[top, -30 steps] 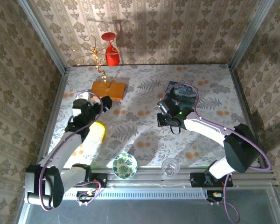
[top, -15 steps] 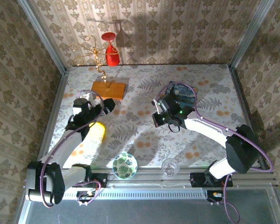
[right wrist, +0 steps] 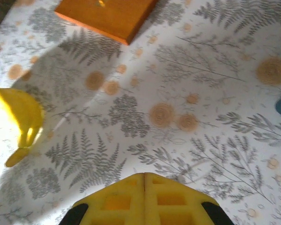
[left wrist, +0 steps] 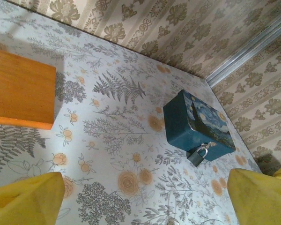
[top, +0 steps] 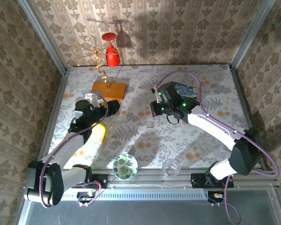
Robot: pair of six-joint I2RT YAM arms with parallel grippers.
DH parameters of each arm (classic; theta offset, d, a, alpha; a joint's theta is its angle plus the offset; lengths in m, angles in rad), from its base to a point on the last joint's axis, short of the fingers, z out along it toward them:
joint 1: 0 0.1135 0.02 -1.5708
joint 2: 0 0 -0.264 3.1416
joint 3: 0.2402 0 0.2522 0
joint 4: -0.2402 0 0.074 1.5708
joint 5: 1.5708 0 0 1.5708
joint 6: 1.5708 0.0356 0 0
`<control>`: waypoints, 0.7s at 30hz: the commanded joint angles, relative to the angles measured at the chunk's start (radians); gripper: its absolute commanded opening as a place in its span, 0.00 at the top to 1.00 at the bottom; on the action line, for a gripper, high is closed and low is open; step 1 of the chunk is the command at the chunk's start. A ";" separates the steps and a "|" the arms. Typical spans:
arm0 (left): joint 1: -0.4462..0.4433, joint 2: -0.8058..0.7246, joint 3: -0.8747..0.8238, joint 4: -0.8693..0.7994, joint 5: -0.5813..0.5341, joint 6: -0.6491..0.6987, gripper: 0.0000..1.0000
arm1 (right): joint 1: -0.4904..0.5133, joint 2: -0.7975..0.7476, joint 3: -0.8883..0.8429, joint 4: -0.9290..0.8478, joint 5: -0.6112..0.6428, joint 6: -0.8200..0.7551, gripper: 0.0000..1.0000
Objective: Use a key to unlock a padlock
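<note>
The blue painted tin (top: 185,89) stands at the back right of the table. The small grey padlock (left wrist: 198,155) hangs by its shackle from the tin's (left wrist: 196,123) front hasp, its body resting on the cloth. A tiny silvery thing (left wrist: 171,220) lies on the cloth at the bottom edge of the left wrist view; I cannot tell whether it is the key. My left gripper (top: 111,107) (left wrist: 147,197) is open and empty, pointing at the tin from well left of it. My right gripper (top: 153,108) (right wrist: 144,176) is shut, pads together with nothing visible between them, just left of the tin.
An orange wooden block (top: 109,89) carrying a gold wire stand sits at the back left, with a red glass (top: 112,54) hanging from it. A yellow object (top: 99,132) lies by the left arm. A patterned bowl (top: 125,166) and a clear glass (top: 170,167) stand at the near edge.
My right gripper has moved left and away from me, covering more of the tin. My left gripper has shifted slightly right and its fingers have narrowed a little.
</note>
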 commanded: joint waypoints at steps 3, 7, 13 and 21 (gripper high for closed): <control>-0.006 -0.021 -0.011 0.034 -0.051 0.018 0.00 | 0.023 0.135 0.050 -0.234 0.159 0.107 0.95; -0.007 -0.022 -0.013 0.029 -0.078 0.024 0.00 | 0.037 0.212 0.048 -0.210 0.118 0.164 0.81; -0.007 -0.017 -0.007 0.015 -0.079 0.029 0.00 | 0.044 0.335 0.115 -0.226 0.083 0.110 0.67; -0.009 -0.017 -0.021 0.013 -0.094 0.025 0.00 | 0.043 0.467 0.187 -0.265 0.020 0.048 0.59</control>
